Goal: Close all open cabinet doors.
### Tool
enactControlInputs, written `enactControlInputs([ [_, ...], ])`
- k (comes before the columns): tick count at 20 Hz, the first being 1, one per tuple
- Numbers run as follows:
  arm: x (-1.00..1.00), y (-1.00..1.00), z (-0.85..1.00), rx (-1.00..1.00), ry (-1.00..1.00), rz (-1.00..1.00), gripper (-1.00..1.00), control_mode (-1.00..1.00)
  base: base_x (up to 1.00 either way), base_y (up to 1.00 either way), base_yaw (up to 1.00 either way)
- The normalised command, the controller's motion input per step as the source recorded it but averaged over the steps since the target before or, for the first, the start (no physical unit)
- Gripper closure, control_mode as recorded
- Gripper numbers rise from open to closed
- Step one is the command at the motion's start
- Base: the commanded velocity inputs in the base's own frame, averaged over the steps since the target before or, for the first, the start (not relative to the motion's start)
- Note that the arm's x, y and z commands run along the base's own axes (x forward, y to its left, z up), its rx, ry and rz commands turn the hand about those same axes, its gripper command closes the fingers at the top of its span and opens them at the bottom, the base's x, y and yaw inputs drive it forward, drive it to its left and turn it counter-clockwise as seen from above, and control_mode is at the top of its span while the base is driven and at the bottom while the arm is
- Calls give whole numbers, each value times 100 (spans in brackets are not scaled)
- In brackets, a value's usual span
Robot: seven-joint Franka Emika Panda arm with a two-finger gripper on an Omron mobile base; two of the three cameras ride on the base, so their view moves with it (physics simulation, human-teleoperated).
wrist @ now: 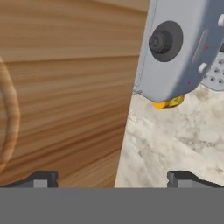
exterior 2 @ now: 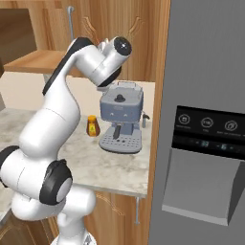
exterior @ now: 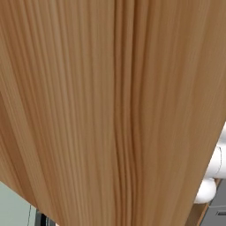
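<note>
Gripper (wrist: 112, 179) fingers spread, empty, near cabinet door (wrist: 65, 87); risk: elbow or hand strikes coffee machine (exterior 2: 121, 122) on swinging the door shut.

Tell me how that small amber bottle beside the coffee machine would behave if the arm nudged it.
The amber bottle looks small and narrow-based, so it would probably tip or slide easily on the smooth marble counter. It stands close beside the coffee machine, so a push that way would likely knock it against the machine.

Medium-brown wood-grain cabinet door (exterior: 110, 110), blue-grey coffee machine (exterior 2: 121, 122), amber jar (exterior 2: 92, 126), mottled beige marble counter (exterior 2: 91, 160), grey fridge (exterior 2: 210, 72), white arm (exterior 2: 52, 124)
</note>
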Motion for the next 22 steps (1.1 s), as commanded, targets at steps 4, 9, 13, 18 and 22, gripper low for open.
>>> enactControlInputs([
  [4, 18, 5, -4, 0, -1, -10, -100, -100, 0, 0, 0],
  [9, -37, 2, 0, 0, 0, -12, -100, -100, 0, 0, 0],
  [13, -54, 11, 12, 3, 0, -10, -100, -100, 0, 0, 0],
  [18, -58, 24, 15, 8, 1, 1, -100, -100, 0, 0, 0],
  [22, -52, 35, 9, 17, 0, 18, -100, -100, 0, 0, 0],
])
